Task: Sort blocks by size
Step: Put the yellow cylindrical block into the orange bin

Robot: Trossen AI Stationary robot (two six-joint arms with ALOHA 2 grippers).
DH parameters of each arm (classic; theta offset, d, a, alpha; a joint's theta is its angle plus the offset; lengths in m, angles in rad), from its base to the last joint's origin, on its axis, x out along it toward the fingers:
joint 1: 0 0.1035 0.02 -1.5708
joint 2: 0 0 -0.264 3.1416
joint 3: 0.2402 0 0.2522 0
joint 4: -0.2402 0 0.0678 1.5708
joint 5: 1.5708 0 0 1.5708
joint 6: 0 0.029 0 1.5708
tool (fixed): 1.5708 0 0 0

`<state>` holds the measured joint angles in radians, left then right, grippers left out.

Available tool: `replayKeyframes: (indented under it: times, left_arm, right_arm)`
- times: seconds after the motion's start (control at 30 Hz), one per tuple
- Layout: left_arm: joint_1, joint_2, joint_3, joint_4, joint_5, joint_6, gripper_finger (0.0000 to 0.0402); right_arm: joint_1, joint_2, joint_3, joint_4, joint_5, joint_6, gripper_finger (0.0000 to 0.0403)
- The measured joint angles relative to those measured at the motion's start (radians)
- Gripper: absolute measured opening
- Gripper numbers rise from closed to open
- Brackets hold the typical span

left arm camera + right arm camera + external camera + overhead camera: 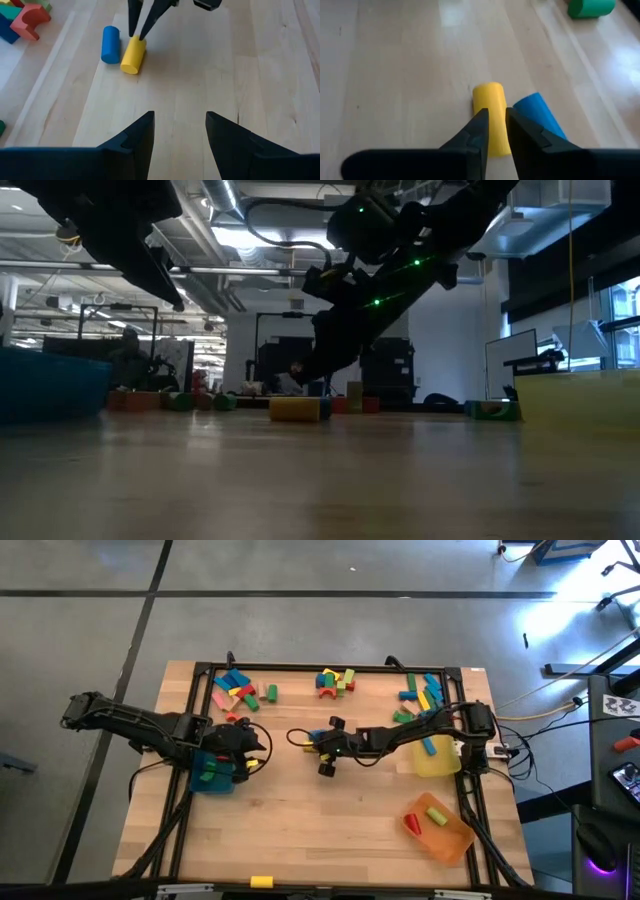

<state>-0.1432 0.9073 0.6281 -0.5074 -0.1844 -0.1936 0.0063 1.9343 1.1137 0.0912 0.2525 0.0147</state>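
A yellow cylinder [489,102] and a blue cylinder [540,116] lie side by side on their round sides at the table's middle; they also show in the left wrist view as yellow [132,54] and blue [110,44]. My right gripper [497,114] reaches in from the table's right. Its fingers, all but shut, point down over the yellow cylinder's right end [136,41]. My left gripper [180,117] is open and empty at the teal tray's [205,783] right side, facing the two cylinders. My right gripper's fingertips [134,33] stand at the yellow cylinder's end nearest the table's right, slanting down from that side. The gap between them is narrower than the cylinder. I cannot tell whether they touch it; the cylinder lies flat on the table.
Piles of mixed blocks lie along the far side [235,690], [335,680], [420,690]. A yellow tray [440,765] holds a blue block, an orange tray [445,840] holds a green and a red one, and the teal tray holds some more. A yellow block [261,882] sits at the near edge.
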Motion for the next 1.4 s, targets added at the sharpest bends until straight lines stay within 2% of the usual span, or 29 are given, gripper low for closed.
replayKeyframes:
  times: [0.23,0.33,0.53,0.73,0.93,1.13,1.4]
  left_arm:
    - [0.000,0.000,0.000,0.000,-0.002,0.000,0.0162]
    - [0.000,0.000,0.000,0.000,-0.002,0.000,0.0162]
    - [0.000,0.000,0.000,0.000,-0.003,0.004,0.0162]
    - [0.000,0.000,0.000,0.000,-0.003,0.003,0.0162]
    - [0.000,0.000,0.000,0.001,-0.003,0.012,0.0162]
    - [0.001,0.000,0.000,0.004,-0.003,0.013,0.0162]
    - [0.001,0.000,0.000,0.002,-0.003,0.012,0.0162]
  right_arm:
    - [0.000,-0.010,0.000,-0.033,0.009,-0.006,0.0060]
    - [-0.001,-0.011,0.000,-0.035,-0.006,-0.019,0.0073]
    - [0.001,-0.010,0.000,-0.036,-0.155,-0.009,0.0150]
    - [0.000,0.004,-0.001,-0.037,-0.137,0.026,0.0238]
    - [0.001,0.034,0.001,-0.003,-0.162,0.032,0.0285]
    - [0.001,0.052,-0.001,0.013,-0.187,0.031,0.0285]
    - [0.001,0.091,-0.001,0.037,-0.192,0.028,0.0240]
